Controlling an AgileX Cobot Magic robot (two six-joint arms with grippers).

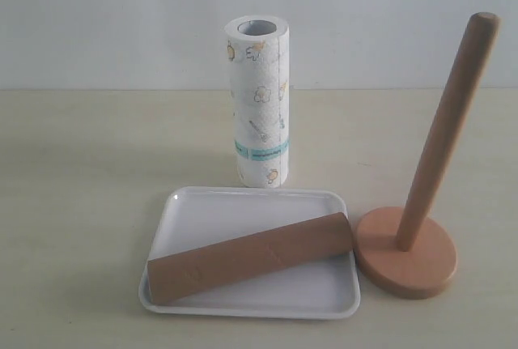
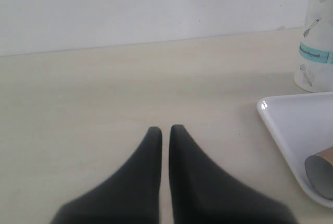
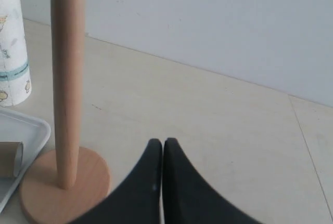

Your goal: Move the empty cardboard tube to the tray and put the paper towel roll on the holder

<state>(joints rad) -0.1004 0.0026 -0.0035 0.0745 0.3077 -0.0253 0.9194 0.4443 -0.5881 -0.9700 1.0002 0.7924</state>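
Note:
The brown cardboard tube point(image 1: 251, 256) lies slantwise in the white tray point(image 1: 243, 207); its open end point(image 2: 320, 174) shows in the left wrist view over the tray rim point(image 2: 276, 125). The paper towel roll point(image 1: 257, 102) stands upright behind the tray, bare of any pole. The wooden holder point(image 1: 409, 256) stands right of the tray, its pole point(image 3: 67, 89) empty. Neither gripper shows in the exterior view. My left gripper point(image 2: 165, 129) is shut on nothing, over bare table left of the tray. Beside the holder's base point(image 3: 65, 185), my right gripper point(image 3: 162, 142) is shut and holds nothing.
A pale wall runs behind the light table. The roll's lower part point(image 2: 317, 52) shows in the left wrist view, and its edge point(image 3: 13, 63) in the right wrist view. A seam point(image 3: 307, 146) crosses the table beyond the right gripper.

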